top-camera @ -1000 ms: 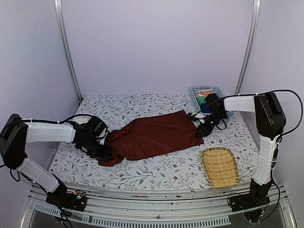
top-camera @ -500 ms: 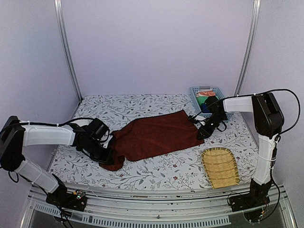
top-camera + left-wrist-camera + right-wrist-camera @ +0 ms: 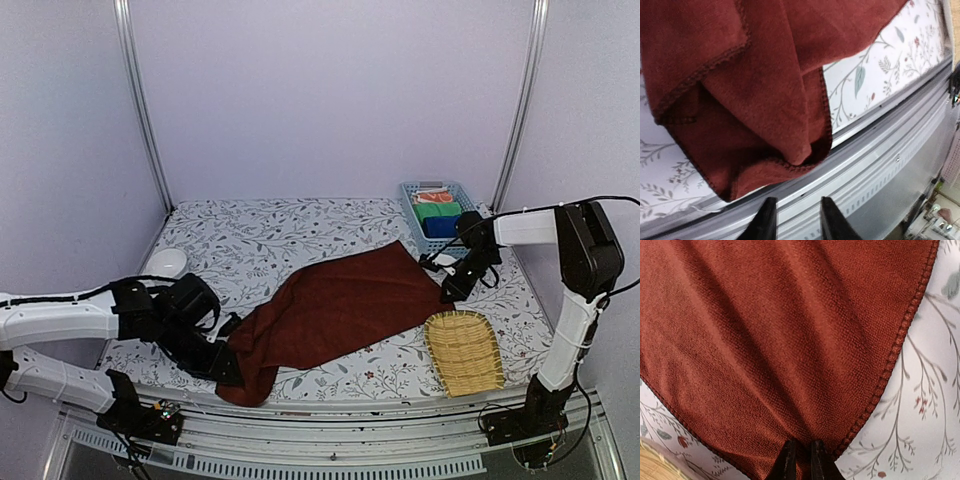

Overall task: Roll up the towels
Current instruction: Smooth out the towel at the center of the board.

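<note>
Across the desk [image 3: 300, 225]: reddish-brown towel [image 3: 340, 310] lies opened out, slanting from the near-left edge up toward the far right.
Towel, near end: bunched and folded over itself at the desk's front edge, one fold reaching onto the grey rail [image 3: 880, 165].
Towel, far corner: comes to a point, cloth puckered, stitched hem showing.
Blue towel [image 3: 441, 227]: small bundle inside the basket [image 3: 408, 205] at far right, touching a green cloth [image 3: 436, 210]; an orange-red cloth [image 3: 432, 197] lies behind that.
Right gripper [image 3: 802, 460]: clenched on the far corner of the reddish-brown towel, fingers nearly together.
Left gripper [image 3: 796, 220]: released, fingers apart with nothing between them; tips just short of the bunched near end, over the rail.
Wicker tray [image 3: 463, 350]: near right, just beside the towel's far corner.
White bowl [image 3: 165, 262]: left side, well apart from the towel.
</note>
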